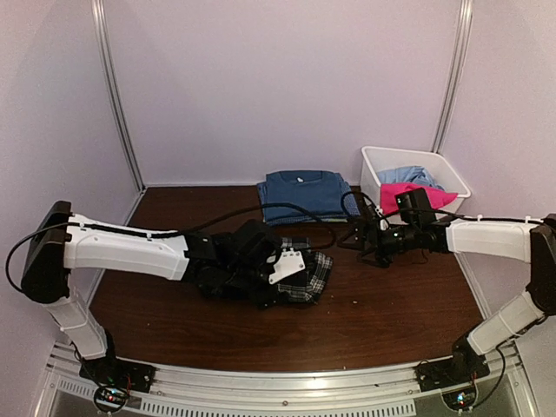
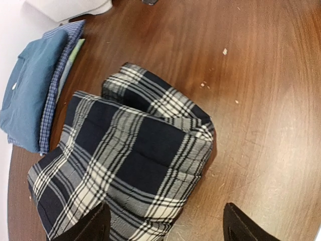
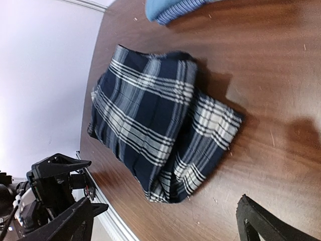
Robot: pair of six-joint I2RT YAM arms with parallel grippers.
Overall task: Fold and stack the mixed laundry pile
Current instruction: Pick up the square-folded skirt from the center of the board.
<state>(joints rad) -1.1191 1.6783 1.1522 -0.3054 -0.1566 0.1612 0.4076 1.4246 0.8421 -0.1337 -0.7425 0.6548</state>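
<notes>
Plaid shirt (image 2: 130, 160), black and white, folded into a thick bundle and lying near the middle of the desk (image 1: 391, 321). Left claw (image 2: 168, 228) wide, one finger over the cloth, the other over bare wood, gripping nothing. Right claw (image 3: 168, 226) wide and empty, above bare wood to the right of the bundle. Dark blue T-shirt (image 1: 302, 193) folded, topmost on a stack (image 2: 52, 95) of folded pieces at the far edge of the desk. White bin (image 1: 375, 161) at the far right corner, holding a pink piece (image 1: 408, 198) and a pale blue piece (image 1: 408, 176).
</notes>
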